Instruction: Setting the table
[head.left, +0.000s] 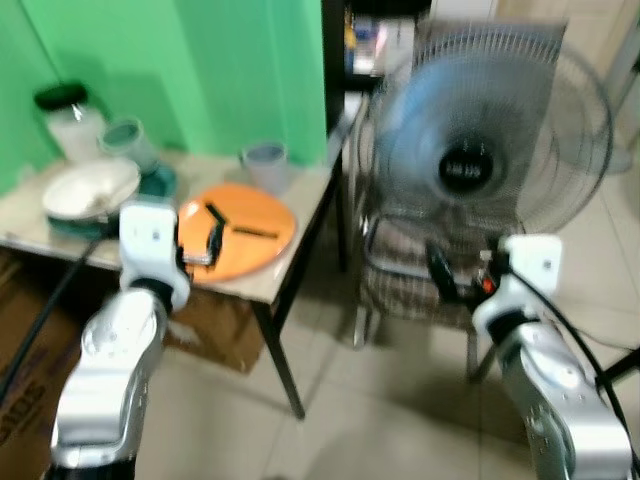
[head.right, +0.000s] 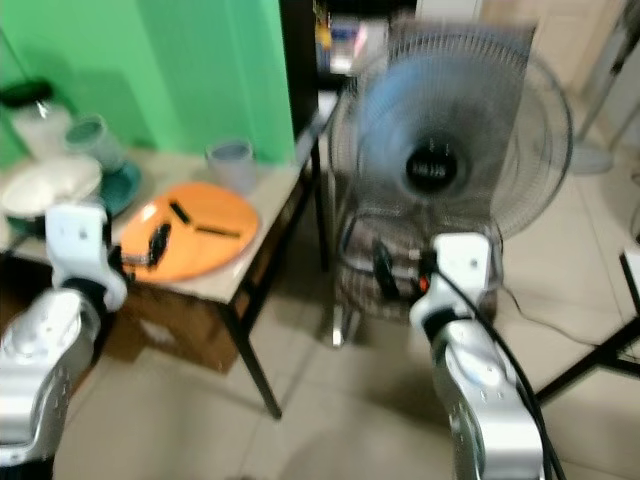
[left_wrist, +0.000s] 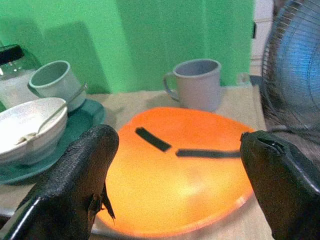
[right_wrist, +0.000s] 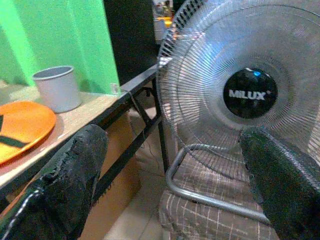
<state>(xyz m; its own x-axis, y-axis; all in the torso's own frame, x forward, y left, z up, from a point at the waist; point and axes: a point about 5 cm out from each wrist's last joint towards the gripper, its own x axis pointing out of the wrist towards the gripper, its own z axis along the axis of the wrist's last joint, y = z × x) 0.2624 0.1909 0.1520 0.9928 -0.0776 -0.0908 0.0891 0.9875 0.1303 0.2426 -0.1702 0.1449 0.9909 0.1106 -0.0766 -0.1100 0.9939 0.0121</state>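
Surface: 1 orange plate, 2 mugs, 1 bowl. L gripper facing plate, R gripper facing fan; both jaws apart.

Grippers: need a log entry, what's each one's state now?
Left gripper: open, empty, facing the orange plate.
Right gripper: open, empty, facing the fan.

A table stood at ten o'clock from the robot, against the wall. On it a plate lay nearest the front edge, with a mug behind it at twelve o'clock. At the plate's nine o'clock a bowl sat on a saucer, a spoon resting in it; a cup and a jar stood behind them. At the table's three o'clock a fan stood on a chair. Boxes lay under the table.
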